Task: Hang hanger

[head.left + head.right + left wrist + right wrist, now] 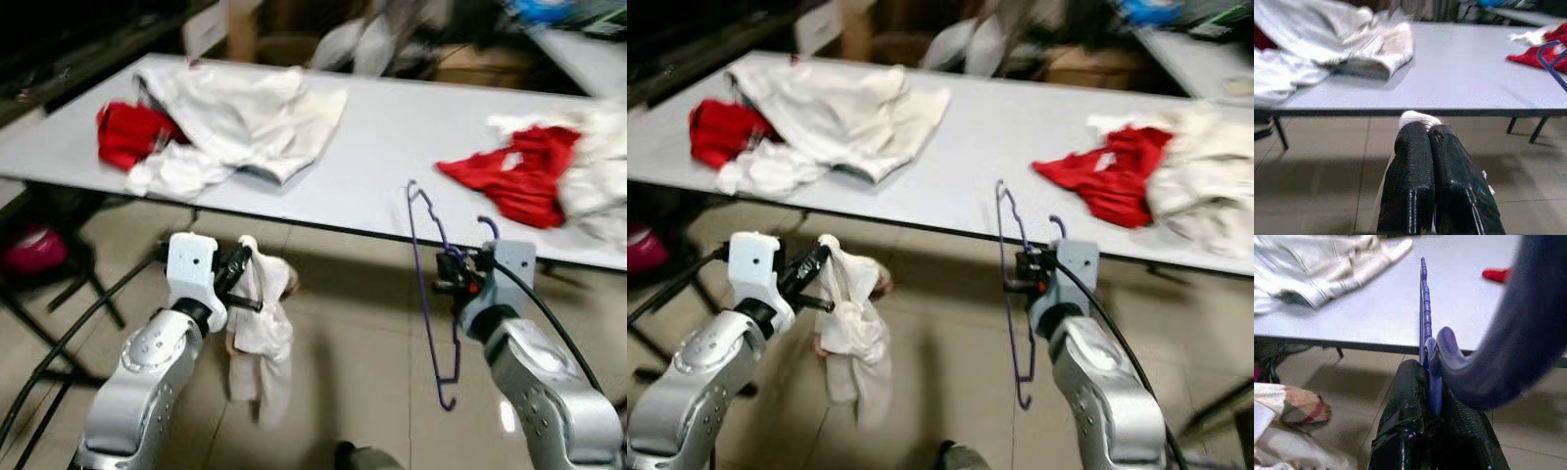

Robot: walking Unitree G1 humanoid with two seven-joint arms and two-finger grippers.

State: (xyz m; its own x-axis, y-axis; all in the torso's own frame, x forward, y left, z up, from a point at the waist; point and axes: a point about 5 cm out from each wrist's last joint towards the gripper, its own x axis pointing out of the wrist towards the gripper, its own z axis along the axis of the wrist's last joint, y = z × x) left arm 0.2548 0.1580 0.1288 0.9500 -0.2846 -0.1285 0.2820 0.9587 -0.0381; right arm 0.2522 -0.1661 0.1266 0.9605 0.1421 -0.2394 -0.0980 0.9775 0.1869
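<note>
A purple wire hanger (428, 294) stands upright in front of the table's near edge, with my right gripper (453, 271) shut on it near its neck; the hook curls close past the camera in the right wrist view, hanger (1428, 333). My left gripper (238, 266) is shut on a white garment (261, 338) that dangles below it over the floor. In the left wrist view the black fingers (1413, 181) are pressed together with white cloth (1418, 118) poking out at their tips.
A long white table (392, 137) spans the view ahead, carrying a white and red clothes heap (211, 122) at the left and a red and white heap (549, 171) at the right. Tiled floor lies below. A dark chair frame (59, 284) stands at the left.
</note>
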